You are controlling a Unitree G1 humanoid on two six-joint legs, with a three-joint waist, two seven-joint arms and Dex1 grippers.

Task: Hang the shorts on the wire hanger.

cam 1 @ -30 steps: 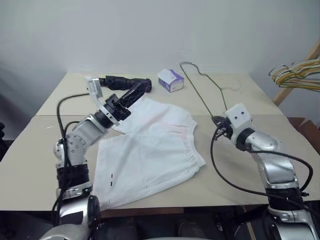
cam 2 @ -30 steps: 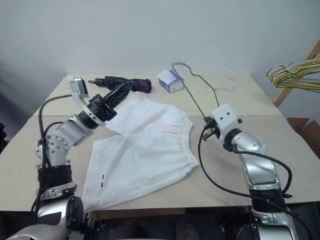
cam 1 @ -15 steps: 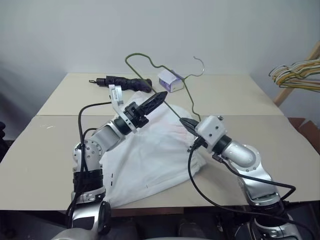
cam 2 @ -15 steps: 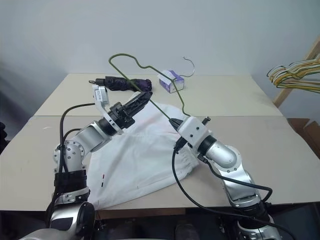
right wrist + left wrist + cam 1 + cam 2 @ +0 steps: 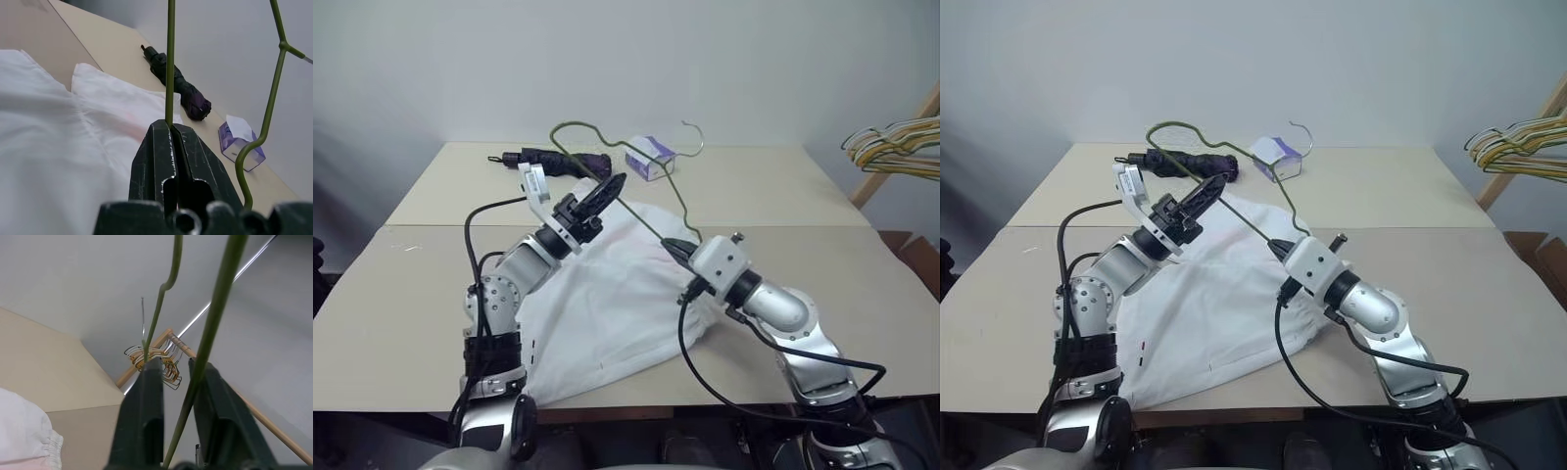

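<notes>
Wire hanger (image 5: 636, 201): lifted above shorts (image 5: 607, 304), which lie on worktop (image 5: 401, 313) | right hand (image 5: 677, 247): clamped on hanger's straight wire | left hand (image 5: 605, 189): fingers narrow, parted around the same wire, above shorts' far edge.

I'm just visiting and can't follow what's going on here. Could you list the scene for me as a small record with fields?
Shorts: the shorts lie spread on the table.
Hanger: the wire hanger is held up above the shorts.
Right tool: the right tool is shut on the hanger's wire.
Left tool: the left tool has the wire between its fingers.
Also there: folded umbrella, tissue box, coloured hangers.
</notes>
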